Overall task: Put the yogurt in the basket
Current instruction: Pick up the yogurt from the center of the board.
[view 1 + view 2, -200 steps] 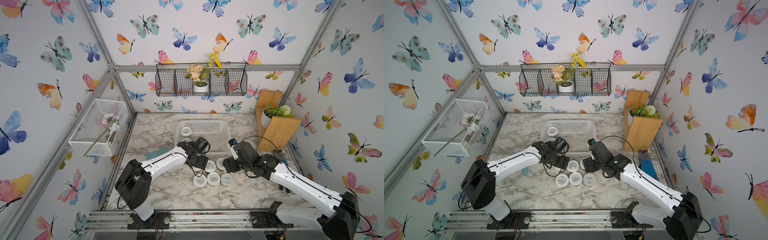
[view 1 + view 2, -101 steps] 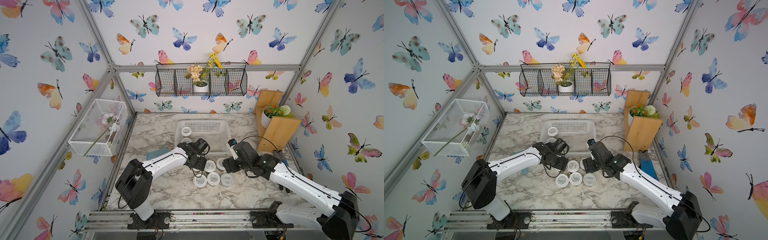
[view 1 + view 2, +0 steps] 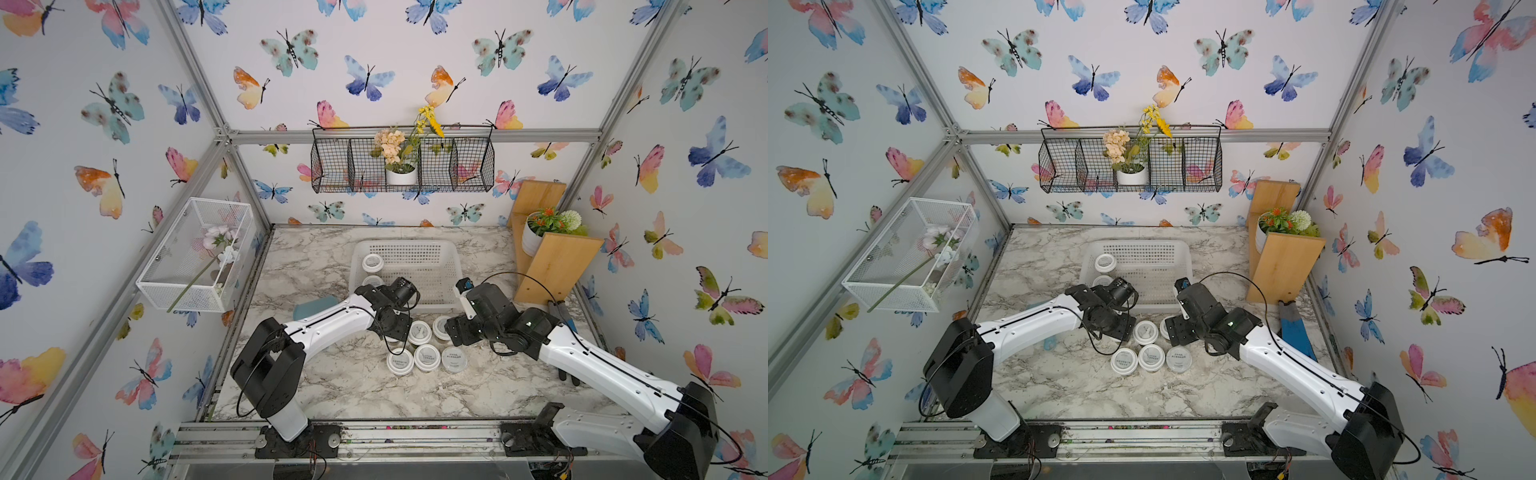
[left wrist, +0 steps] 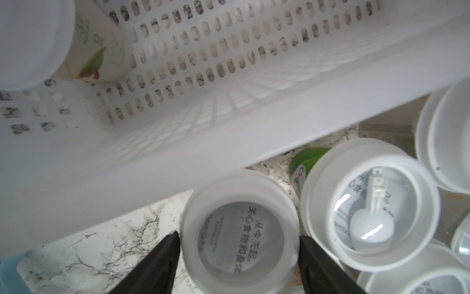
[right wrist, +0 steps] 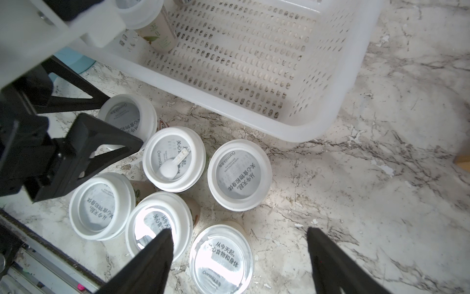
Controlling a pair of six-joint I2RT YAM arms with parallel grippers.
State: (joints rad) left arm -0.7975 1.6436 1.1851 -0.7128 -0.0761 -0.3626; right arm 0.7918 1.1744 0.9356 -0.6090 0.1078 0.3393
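The white perforated basket (image 3: 407,246) (image 3: 1142,249) (image 4: 229,132) (image 5: 330,101) stands mid-table with two yogurt cups (image 3: 372,262) at its left end. Several more yogurt cups (image 3: 427,357) (image 3: 1151,357) (image 5: 174,163) cluster on the marble in front of it. My left gripper (image 4: 239,236) (image 3: 392,334) points down beside the basket's near rim, shut on one white-rimmed yogurt cup (image 4: 239,229) (image 5: 127,117) that still rests on the table. My right gripper (image 5: 239,241) (image 3: 453,332) hovers open over the cluster, the flat-lidded cup (image 5: 221,259) below its gap.
A teal object (image 3: 311,305) lies left of the basket. A wooden shelf with a plant pot (image 3: 548,257) stands at the back right, a blue-black tool (image 3: 1293,332) in front of it. A black wire basket (image 3: 403,166) and a white mesh box (image 3: 195,253) hang on the walls.
The left gripper's fingers have come together around the yogurt cup by the basket's rim. The right arm has stayed still.
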